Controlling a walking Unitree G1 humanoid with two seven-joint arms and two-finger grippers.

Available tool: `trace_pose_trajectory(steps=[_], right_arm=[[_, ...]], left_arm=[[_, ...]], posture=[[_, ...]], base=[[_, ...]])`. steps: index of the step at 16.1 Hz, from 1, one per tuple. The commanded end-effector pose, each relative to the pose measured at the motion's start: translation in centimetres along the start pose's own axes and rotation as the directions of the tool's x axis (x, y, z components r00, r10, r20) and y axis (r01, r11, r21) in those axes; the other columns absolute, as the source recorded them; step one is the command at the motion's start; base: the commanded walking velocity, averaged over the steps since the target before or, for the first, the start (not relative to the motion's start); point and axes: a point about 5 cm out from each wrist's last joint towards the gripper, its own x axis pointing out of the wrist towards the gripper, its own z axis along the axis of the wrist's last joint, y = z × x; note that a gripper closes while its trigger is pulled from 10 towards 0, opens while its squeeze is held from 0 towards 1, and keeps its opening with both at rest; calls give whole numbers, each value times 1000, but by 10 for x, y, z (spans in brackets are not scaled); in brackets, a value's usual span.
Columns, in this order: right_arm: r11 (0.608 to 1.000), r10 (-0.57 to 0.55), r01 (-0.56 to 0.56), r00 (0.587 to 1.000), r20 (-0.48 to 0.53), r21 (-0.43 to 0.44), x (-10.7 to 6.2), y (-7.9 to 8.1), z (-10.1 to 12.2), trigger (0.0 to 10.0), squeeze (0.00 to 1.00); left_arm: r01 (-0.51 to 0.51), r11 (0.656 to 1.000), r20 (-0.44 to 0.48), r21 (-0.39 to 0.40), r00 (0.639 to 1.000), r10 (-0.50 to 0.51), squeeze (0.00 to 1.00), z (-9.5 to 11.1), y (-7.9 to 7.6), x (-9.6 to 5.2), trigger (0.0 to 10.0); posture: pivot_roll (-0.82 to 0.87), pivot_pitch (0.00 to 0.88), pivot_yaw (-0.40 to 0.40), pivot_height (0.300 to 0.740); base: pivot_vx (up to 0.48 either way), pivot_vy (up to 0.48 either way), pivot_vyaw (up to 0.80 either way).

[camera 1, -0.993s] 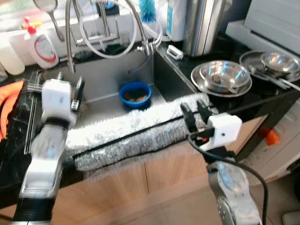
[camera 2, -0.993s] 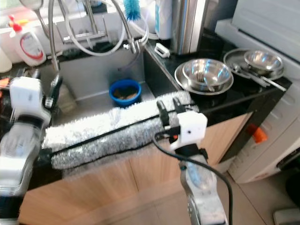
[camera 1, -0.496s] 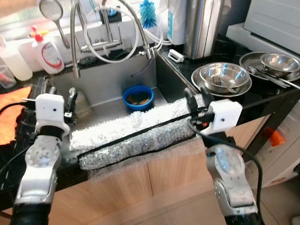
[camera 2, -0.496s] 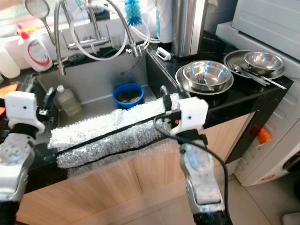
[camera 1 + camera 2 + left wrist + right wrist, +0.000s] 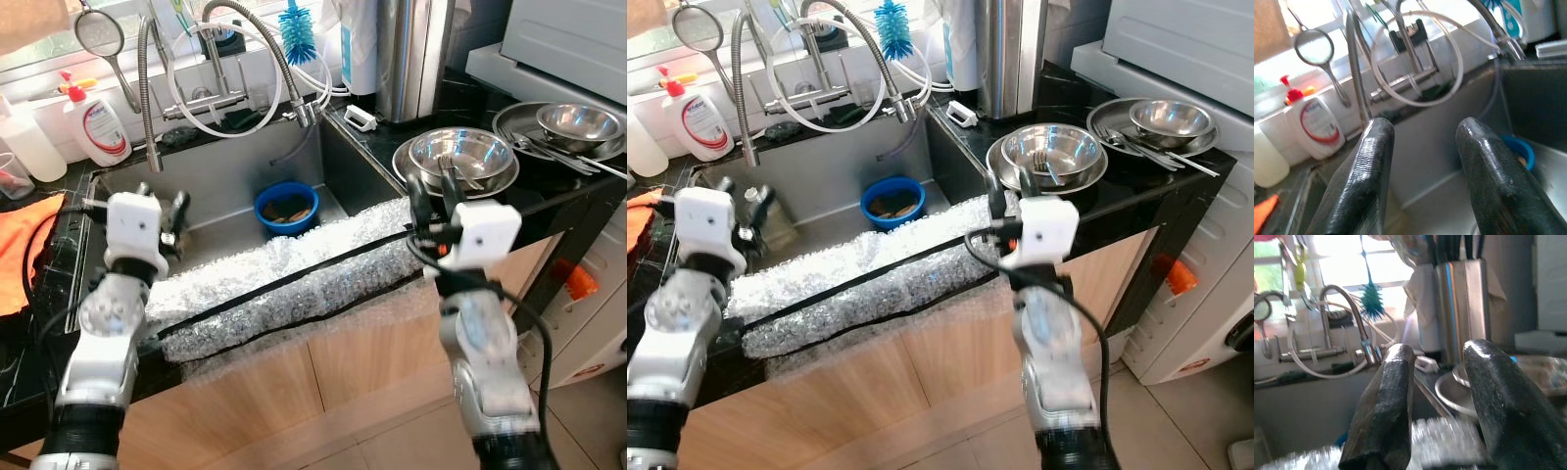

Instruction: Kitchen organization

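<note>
A blue bowl with brownish scraps sits in the steel sink. A long strip of bubble wrap lies along the sink's front edge. My left gripper hovers open above the strip's left end, its fingers aimed at the faucet and the blue bowl. My right gripper stands open over the strip's right end, just in front of the stacked steel bowls. Nothing is between either pair of fingers.
A second steel bowl on a tray with cutlery sits at the far right. A soap bottle, strainer, blue brush and steel canister line the back. An orange cloth lies left. A clear bottle stands in the sink.
The camera has shifted, showing more of the counter's back. My right gripper has moved up off the wrap toward the steel bowls. Both grippers remain open.
</note>
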Motion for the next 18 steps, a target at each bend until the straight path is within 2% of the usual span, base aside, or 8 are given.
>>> trace_pose_trajectory(steps=[1,6,9,11,14,15,16,18], right_arm=[[1000,10,-10,999,43,-1,-1,4,9,10000,0],[999,0,1,999,33,-37,-7,-11,9,10000,0],[999,-16,16,1000,6,-47,-10,-18,4,10000,0],[999,-29,30,1000,8,-43,-8,-13,3,10000,0],[1000,7,-7,1000,-5,-18,-4,-6,5,10000,0],[1000,13,-13,1000,-8,-17,-3,-5,5,10000,647],[1000,20,-20,1000,-9,-14,-1,-6,7,10000,1000],[999,-1,0,1000,-5,-46,2,-16,10,10000,1000]], left_arm=[[6,1000,19,-1,1000,-6,0,4,0,-3,10000],[-23,999,53,-28,998,24,0,10,-8,-17,10000],[-25,998,43,-62,999,28,0,7,-13,-21,10000],[-34,997,54,-75,998,38,0,14,-10,-15,10000],[-65,994,72,-93,995,72,0,18,-11,-15,10000],[-72,994,66,-85,995,77,0,15,-11,-19,10000],[-88,993,58,-83,994,93,0,13,-10,-22,10000],[-109,990,40,-89,993,113,0,12,-10,-27,10000]], posture=[[-132,0,156,740],[-120,0,105,740],[-108,0,112,740],[-102,0,136,740],[-92,0,62,740],[-91,0,46,740],[-90,0,34,740],[-93,0,42,740]], base=[[0,0,0],[0,0,0],[0,0,0],[0,0,0],[0,0,0],[0,0,0],[0,0,0],[0,0,0]])
